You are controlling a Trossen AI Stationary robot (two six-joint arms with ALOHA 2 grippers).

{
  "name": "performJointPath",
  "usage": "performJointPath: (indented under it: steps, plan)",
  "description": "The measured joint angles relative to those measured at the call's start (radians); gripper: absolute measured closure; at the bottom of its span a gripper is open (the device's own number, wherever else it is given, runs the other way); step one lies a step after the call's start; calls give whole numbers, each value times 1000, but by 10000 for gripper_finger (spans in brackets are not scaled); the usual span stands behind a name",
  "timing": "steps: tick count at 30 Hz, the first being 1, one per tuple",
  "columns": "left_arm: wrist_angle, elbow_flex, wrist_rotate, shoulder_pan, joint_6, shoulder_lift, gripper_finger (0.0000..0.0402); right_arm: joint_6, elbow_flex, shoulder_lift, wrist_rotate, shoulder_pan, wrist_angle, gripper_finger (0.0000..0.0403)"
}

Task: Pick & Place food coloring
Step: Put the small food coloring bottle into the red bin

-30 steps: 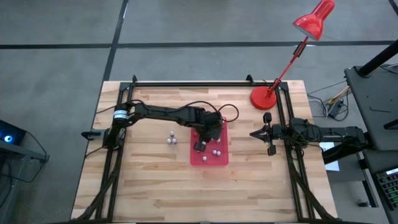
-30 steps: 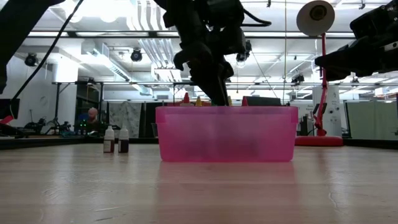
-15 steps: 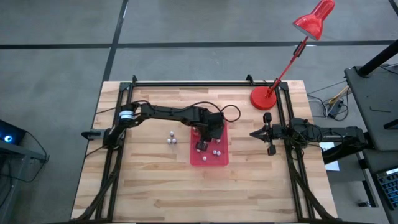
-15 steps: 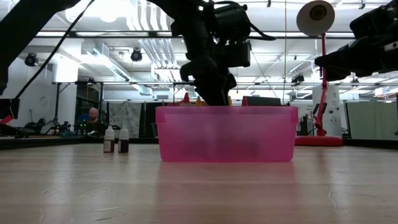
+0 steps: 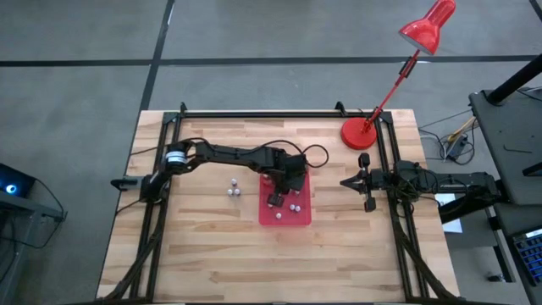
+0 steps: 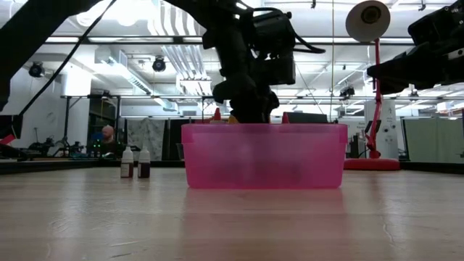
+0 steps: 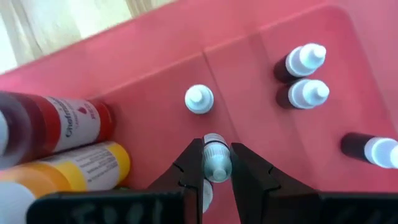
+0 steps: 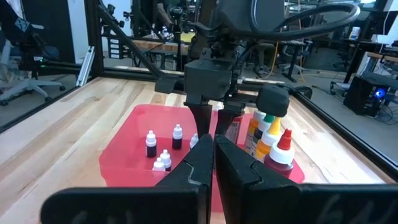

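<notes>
1. The left gripper point(image 7: 217, 163) has been lowered into the red tray point(image 5: 301, 216) over the last second. Earlier it was seen higher above the rim.
2. A tiny food coloring bottle point(image 7: 216, 157) with a pale cap is held between its narrow fingers, low over the tray floor. It looks as if the bottle is about to be set down, so this bottle's trip is nearly done.
3. More small bottles point(image 7: 305, 93) are seen already standing in the tray, next to bigger red and yellow bottles point(image 7: 59, 134).
4. Three little bottles point(image 5: 235, 190) are left on the wood table point(image 5: 203, 246), to the tray's left. They are probably to be fetched next.
5. The held bottle is shown only in the left wrist view. In the high view it is hidden by the arm, and in the low view by the tray wall point(image 6: 264, 156).
6. The right gripper point(image 5: 345, 181) is kept closed and empty, off at the table's right side, away from the tray.
</notes>
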State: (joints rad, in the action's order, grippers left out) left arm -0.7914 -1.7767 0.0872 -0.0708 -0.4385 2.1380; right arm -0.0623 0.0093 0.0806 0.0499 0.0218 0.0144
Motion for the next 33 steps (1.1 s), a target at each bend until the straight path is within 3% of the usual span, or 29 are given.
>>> performJointPath:
  steps: [33]
  plan:
    - [-3,9,82,5,-11,1,367,-1,0,0,0,0,0,394]
